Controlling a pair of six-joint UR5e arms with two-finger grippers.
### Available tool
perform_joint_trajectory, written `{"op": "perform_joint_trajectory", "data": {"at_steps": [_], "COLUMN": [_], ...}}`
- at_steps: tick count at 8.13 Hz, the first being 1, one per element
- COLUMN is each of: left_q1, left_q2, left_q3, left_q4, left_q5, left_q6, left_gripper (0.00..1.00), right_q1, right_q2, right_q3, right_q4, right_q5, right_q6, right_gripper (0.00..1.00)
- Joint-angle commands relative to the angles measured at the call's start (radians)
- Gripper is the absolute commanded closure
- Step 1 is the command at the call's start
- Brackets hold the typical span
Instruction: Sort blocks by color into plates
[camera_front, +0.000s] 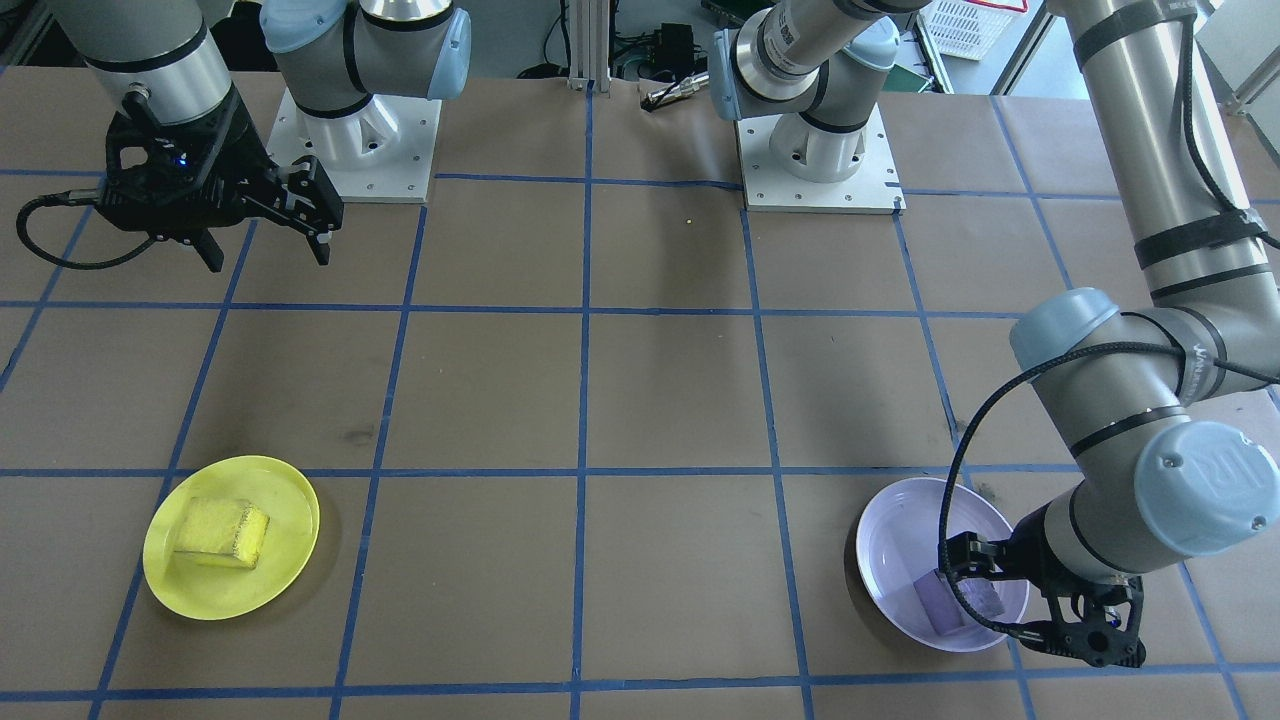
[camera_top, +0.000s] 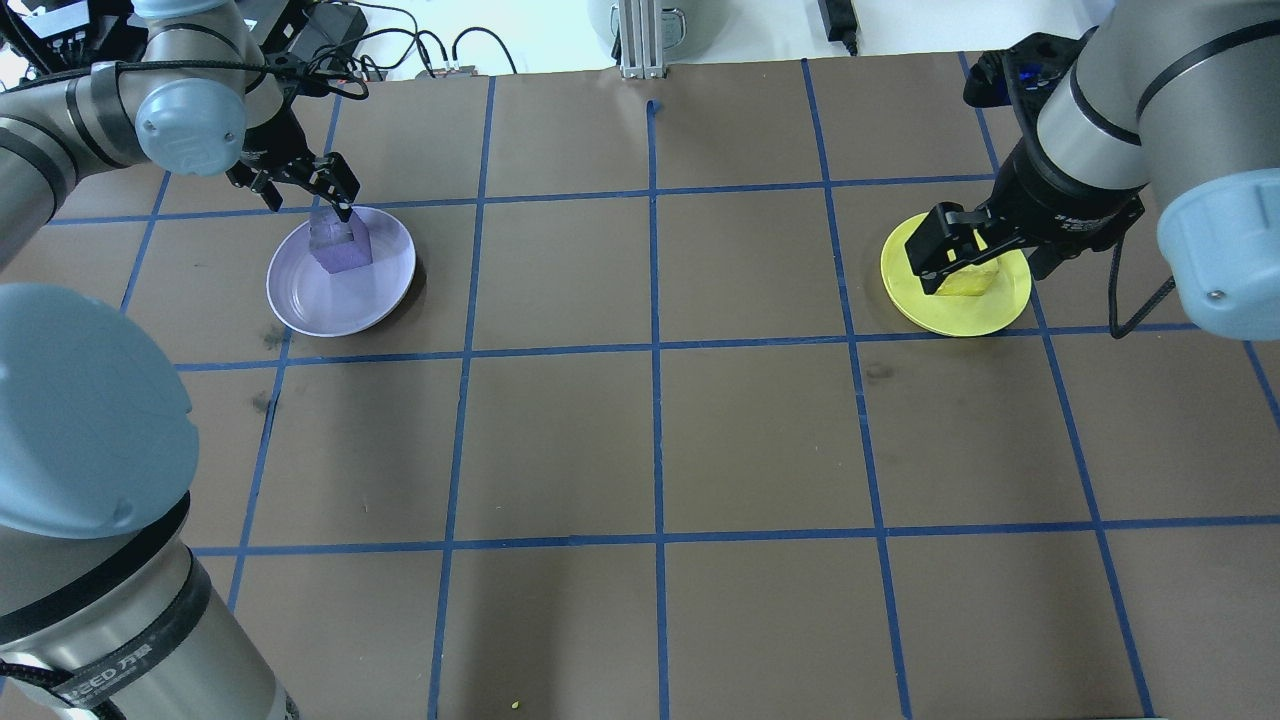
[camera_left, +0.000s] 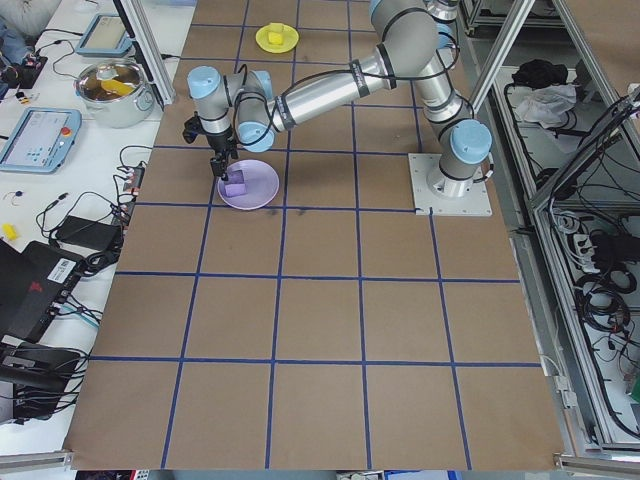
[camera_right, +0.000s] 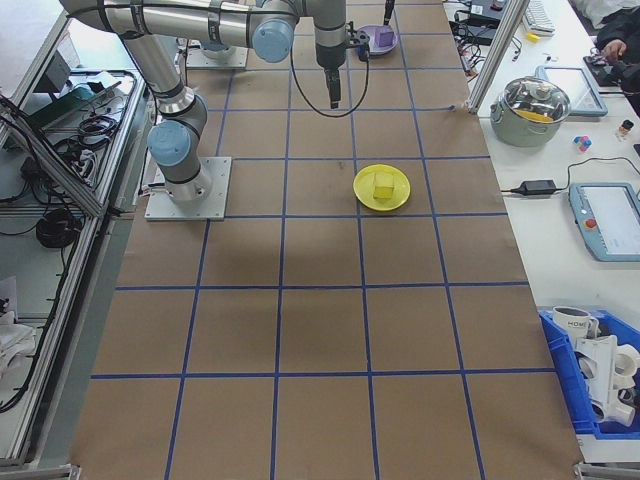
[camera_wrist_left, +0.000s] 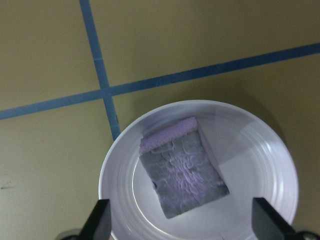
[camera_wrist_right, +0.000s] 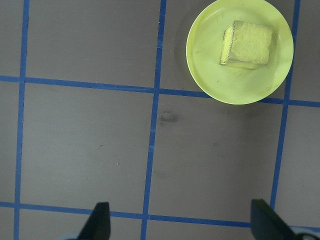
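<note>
The purple block (camera_wrist_left: 182, 175) lies inside the lavender plate (camera_wrist_left: 270, 165) at the table's far left in the overhead view. My left gripper (camera_wrist_left: 180, 220) hovers just over it, open, with its fingers wide on either side and not touching the block (camera_front: 940, 608). The yellow block (camera_wrist_right: 247, 45) rests in the yellow plate (camera_wrist_right: 210, 65) on the other side of the table. My right gripper (camera_front: 268, 258) is open and empty, raised high and drawn back toward the robot's base, well away from the yellow plate (camera_front: 200, 590).
Brown paper with a blue tape grid covers the table (camera_top: 650, 440). The two arm bases (camera_front: 360, 150) (camera_front: 815, 160) stand at the robot's edge. A tiny yellow crumb (camera_front: 690, 220) lies near them. A bench beyond the table holds a pot (camera_left: 112, 88) and tablets.
</note>
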Motion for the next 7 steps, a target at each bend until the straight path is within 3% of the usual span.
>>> {"op": "perform_joint_trajectory", "data": {"at_steps": [1, 5, 7], "left_q1": [-0.014, -0.184, -0.211], "left_q2": [0.096, 0.389, 0.492], "left_q3": [0.005, -0.010, -0.018], "left_q4": [-0.115, -0.339, -0.421], "left_q5": [0.000, 0.004, 0.001], "left_q6": [-0.012, -0.284, -0.300], "left_gripper": [0.00, 0.00, 0.00], "right_q1": [0.000, 0.000, 0.000], "right_q2": [0.004, 0.004, 0.005], "right_q3": [0.000, 0.000, 0.001], "right_q4": [0.000, 0.000, 0.000], "right_q5": [0.000, -0.010, -0.015], "right_q6": [-0.001, 0.001, 0.001], "right_gripper": [0.00, 0.00, 0.00]}}
